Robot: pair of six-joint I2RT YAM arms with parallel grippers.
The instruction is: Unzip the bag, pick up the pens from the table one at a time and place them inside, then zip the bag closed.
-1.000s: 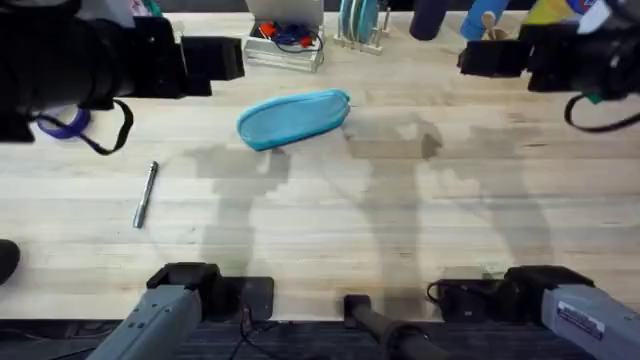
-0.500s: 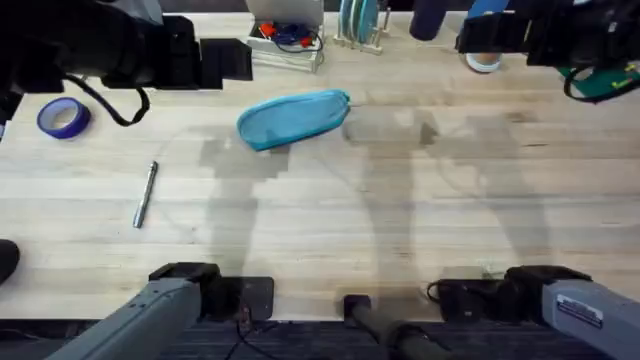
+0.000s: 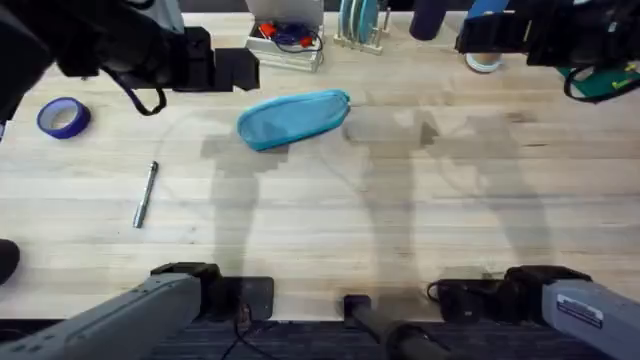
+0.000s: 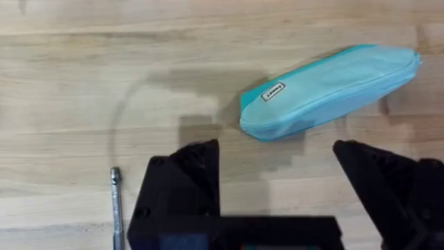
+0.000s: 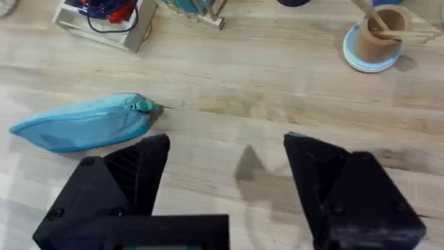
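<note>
The bag (image 3: 293, 119) is seen upper centre of the overhead frame — teal-blue, elongated, zipped shut, lying flat on the table (image 3: 400, 220), small label on its side. One silvery pen (image 3: 146, 194) lies at mid left, well apart. The left gripper (image 4: 277, 187) is held spread wide above the wood; the right gripper (image 5: 225, 187) is likewise spread — nothing gripped.

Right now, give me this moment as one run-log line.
stage: approach | bag: zipped, on table | pen: on table | left gripper: open, empty | right gripper: open, empty
</note>
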